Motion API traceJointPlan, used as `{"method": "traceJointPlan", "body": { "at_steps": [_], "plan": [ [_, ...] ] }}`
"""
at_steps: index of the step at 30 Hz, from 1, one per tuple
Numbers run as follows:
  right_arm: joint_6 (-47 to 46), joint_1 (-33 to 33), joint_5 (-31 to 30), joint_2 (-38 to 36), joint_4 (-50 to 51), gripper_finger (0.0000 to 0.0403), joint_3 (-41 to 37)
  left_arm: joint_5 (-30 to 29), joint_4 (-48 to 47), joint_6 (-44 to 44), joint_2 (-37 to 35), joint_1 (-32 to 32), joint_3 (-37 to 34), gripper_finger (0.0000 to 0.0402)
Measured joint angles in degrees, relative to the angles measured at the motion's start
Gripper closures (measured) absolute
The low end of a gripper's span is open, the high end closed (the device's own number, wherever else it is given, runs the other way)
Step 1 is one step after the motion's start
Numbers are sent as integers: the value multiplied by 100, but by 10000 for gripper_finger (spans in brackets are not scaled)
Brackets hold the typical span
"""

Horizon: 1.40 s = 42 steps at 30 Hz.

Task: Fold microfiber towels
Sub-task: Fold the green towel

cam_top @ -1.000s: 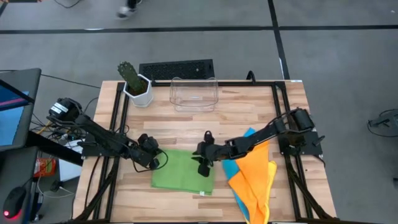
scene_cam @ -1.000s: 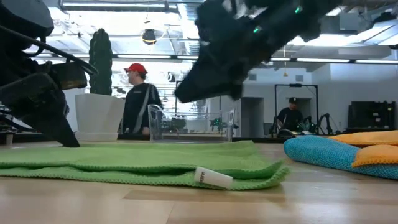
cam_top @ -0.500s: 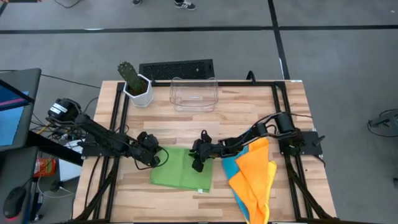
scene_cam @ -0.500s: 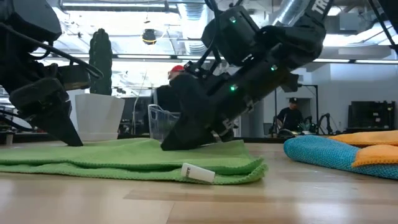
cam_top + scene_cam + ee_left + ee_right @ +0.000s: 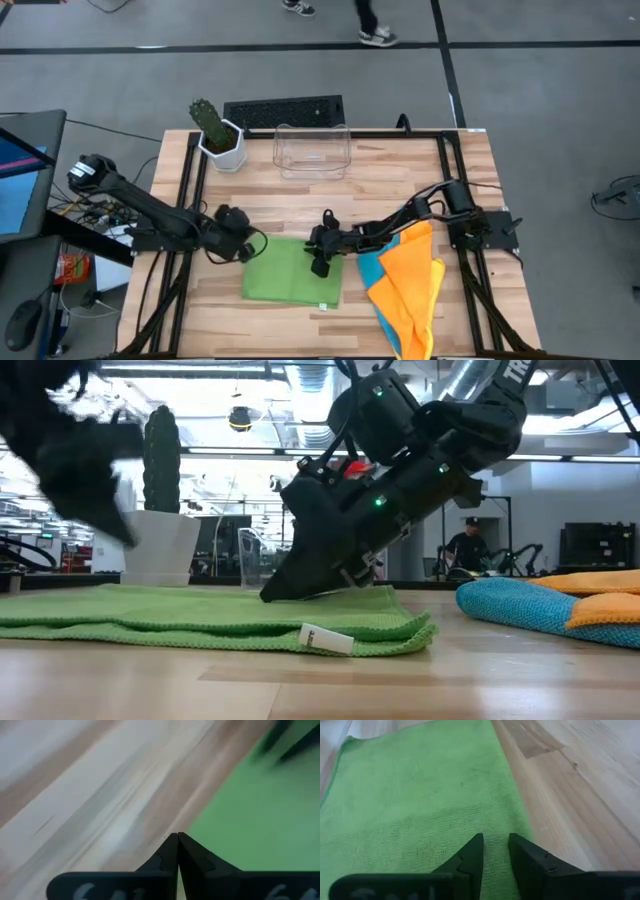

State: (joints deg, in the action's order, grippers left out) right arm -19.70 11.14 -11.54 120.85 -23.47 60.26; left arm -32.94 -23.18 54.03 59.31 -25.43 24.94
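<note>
A folded green towel point(image 5: 292, 282) lies flat on the table's near middle, a white tag point(image 5: 323, 639) at its near edge. My right gripper point(image 5: 320, 266) reaches in from the right, its fingers a little apart, tips down on the towel point(image 5: 420, 785). My left gripper point(image 5: 250, 243) is shut and hangs above the towel's far left corner, clear of it point(image 5: 177, 836). A blue towel point(image 5: 373, 268) and an orange one point(image 5: 410, 285) lie heaped at the right. My right gripper rests both fingertips point(image 5: 272, 596) on the green towel's top layer, close to its right edge point(image 5: 492, 822). The fingers slant down from the table's right side, with a narrow gap and no fold between them. The towel lies flat on the table.
A clear plastic bin point(image 5: 312, 150) stands at the table's far edge, with a potted cactus point(image 5: 218, 135) at the far left and a keyboard point(image 5: 283, 110) behind. The heap of towels point(image 5: 545, 600) fills the near right. Bare wood shows between the towel and the bin.
My right gripper came down from above onto the green towel and has stayed there. My left gripper, which stood with shut tips on the towel's left edge, has lifted clear and drawn back a little toward the table's left. The towel's right edge has shifted slightly left.
</note>
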Motion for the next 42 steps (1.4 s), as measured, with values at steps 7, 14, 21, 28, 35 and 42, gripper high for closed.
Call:
{"method": "traceJointPlan", "body": {
  "at_steps": [7, 14, 21, 28, 35, 42],
  "plan": [
    [21, 12, -21, -415, -42, 285, 3, -309, 1695, -551, 983, -48, -263, 401],
    [-102, 51, -50, -904, 929, 285, 10, -179, 1937, -97, 2104, 37, -359, 401],
    [-301, 377, -334, -1378, 2151, 285, -271, -180, 2103, -40, 2424, 5, -329, 401],
    [-1052, 736, -1089, -2324, 2063, 285, -1359, -136, 2064, -111, 2372, 5, -335, 401],
    [-1099, 778, -1083, -2264, 1399, 285, -1891, -169, 2119, -80, 2376, 5, -345, 402],
    [-1264, 962, -996, -1704, 777, 285, -1876, -175, 2121, -78, 2378, 3, -335, 402]
  ]
}}
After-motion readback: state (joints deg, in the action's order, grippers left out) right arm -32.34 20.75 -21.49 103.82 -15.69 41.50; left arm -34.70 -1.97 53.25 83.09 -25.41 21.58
